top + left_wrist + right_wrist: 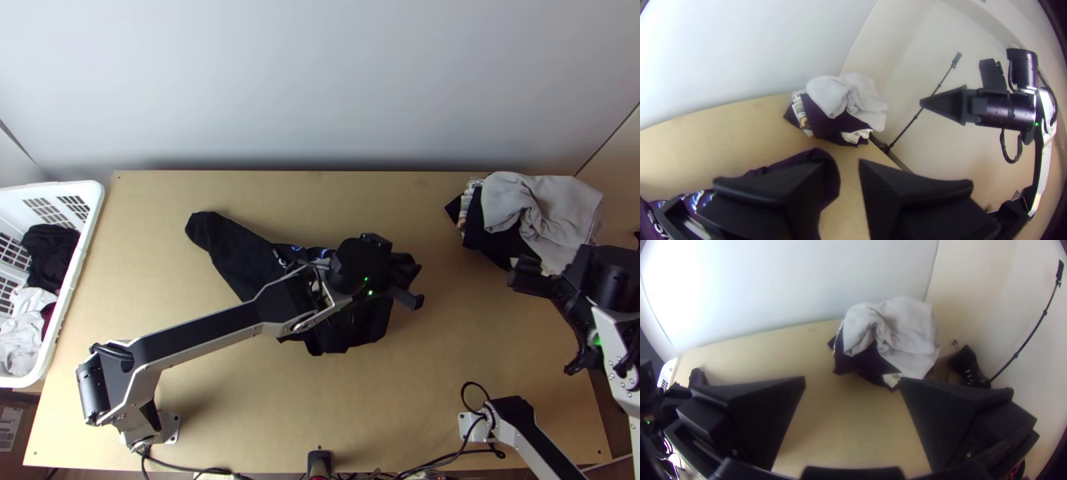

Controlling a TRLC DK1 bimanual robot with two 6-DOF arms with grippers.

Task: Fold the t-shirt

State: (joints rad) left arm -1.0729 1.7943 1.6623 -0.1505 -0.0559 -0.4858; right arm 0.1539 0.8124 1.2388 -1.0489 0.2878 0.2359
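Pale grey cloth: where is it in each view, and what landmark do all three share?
Top view: pale grey cloth at upper right, near the table's far right corner.
Left wrist view: pale grey cloth beyond the left gripper's fingertips.
Right wrist view: pale grey cloth beyond the right gripper's fingertips.
Shared landmark: dark cloth partly under it.

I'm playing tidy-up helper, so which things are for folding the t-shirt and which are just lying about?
For the job:
Black t-shirt, lying crumpled
Left gripper, at the t-shirt
Right gripper, away from it

Just lying about:
White basket
Clothes pile, grey cloth on top
Thin black pole
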